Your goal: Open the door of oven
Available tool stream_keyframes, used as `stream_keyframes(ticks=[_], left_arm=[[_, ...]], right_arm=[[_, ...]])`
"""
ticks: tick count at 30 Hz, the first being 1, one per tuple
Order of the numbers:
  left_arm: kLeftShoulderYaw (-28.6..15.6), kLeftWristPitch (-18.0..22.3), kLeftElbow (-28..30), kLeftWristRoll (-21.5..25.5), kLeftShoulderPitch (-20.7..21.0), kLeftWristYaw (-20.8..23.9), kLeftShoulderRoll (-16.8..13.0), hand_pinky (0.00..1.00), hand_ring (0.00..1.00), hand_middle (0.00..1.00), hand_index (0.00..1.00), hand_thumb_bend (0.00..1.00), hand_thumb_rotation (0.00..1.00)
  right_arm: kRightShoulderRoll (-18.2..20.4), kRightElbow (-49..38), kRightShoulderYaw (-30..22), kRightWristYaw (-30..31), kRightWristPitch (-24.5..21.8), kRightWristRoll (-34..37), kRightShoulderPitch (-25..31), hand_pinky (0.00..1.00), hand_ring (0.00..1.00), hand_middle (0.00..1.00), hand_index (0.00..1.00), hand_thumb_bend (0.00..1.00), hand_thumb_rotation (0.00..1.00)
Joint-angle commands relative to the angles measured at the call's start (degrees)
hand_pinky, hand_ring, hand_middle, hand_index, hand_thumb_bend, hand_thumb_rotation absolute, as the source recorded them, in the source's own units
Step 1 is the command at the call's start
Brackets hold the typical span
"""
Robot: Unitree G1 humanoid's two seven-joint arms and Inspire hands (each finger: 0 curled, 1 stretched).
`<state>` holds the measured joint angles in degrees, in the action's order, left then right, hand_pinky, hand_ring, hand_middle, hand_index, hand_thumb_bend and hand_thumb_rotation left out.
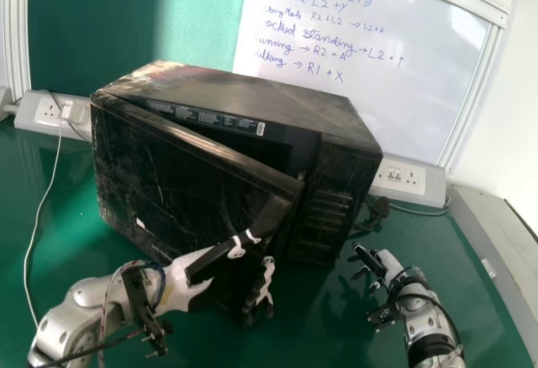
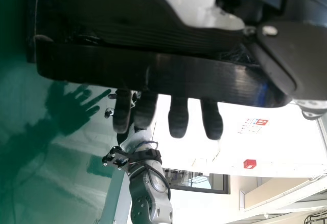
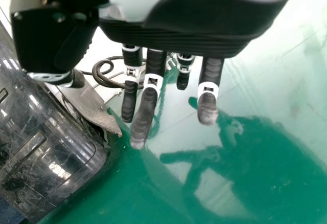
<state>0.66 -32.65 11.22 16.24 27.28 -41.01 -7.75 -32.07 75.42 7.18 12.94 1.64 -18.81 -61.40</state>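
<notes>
The black oven (image 1: 336, 124) stands with its door (image 1: 185, 183) ajar, the gap showing at the top and right. My left hand (image 1: 179, 287) is at the door's lower right part, fingers fairly straight. In the left wrist view, the door (image 2: 153, 73) crosses in front of the left hand's fingers (image 2: 178, 117), hiding their bases; their tips show past its edge. The thumb stands apart from them. My right hand (image 1: 375, 267) is beside the oven's right side, apart from it. The right wrist view shows the right hand (image 3: 145, 96) with extended fingers near the oven (image 3: 46, 152).
The oven rests on a green table (image 1: 336, 326). Behind it are a power socket box (image 1: 403, 179) at the right, another (image 1: 42, 109) at the left and a whiteboard (image 1: 370, 15). A white cable (image 1: 50, 183) runs down the left side. A grey ledge (image 1: 496, 250) borders the right.
</notes>
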Motion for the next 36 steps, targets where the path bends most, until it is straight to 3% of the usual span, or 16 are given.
stream_keyframes(ticks=[1,16,23,29,33,36], left_arm=[[-2.3,0.9,5.0,9.7,1.2,-1.6,2.8,0.0,0.04,0.08,0.1,0.42,0.7],[-6.9,0.8,6.0,14.5,-0.2,-6.2,-0.3,0.0,0.04,0.08,0.1,0.45,0.62],[-7.6,-1.8,5.6,14.7,0.4,-8.1,-5.4,0.0,0.03,0.08,0.09,0.46,0.58],[-8.3,-2.7,3.8,16.5,0.3,-9.0,-6.5,0.0,0.03,0.08,0.11,0.45,0.54],[-7.4,-5.6,4.7,16.5,0.8,-9.4,-8.7,0.0,0.03,0.07,0.1,0.5,0.58],[-8.5,-9.7,3.0,20.4,1.1,-10.0,-8.8,0.0,0.02,0.07,0.1,0.53,0.46]], right_arm=[[-0.2,0.0,0.2,-0.1,-0.4,-0.3,-0.9,0.11,0.17,0.29,0.67,0.6,0.55],[-0.4,0.0,0.0,0.1,-0.3,-0.1,-0.9,0.11,0.17,0.3,0.67,0.6,0.56],[-0.3,0.0,-0.1,0.0,-0.5,0.0,-0.9,0.12,0.18,0.3,0.66,0.6,0.57],[-0.6,0.0,-0.3,0.3,-0.1,0.1,-0.8,0.11,0.18,0.31,0.67,0.6,0.56],[-0.9,0.0,-0.3,0.3,0.4,0.1,-0.4,0.11,0.18,0.3,0.66,0.61,0.57],[-0.8,0.0,-0.3,0.2,0.1,0.1,-0.5,0.11,0.18,0.3,0.65,0.61,0.58]])
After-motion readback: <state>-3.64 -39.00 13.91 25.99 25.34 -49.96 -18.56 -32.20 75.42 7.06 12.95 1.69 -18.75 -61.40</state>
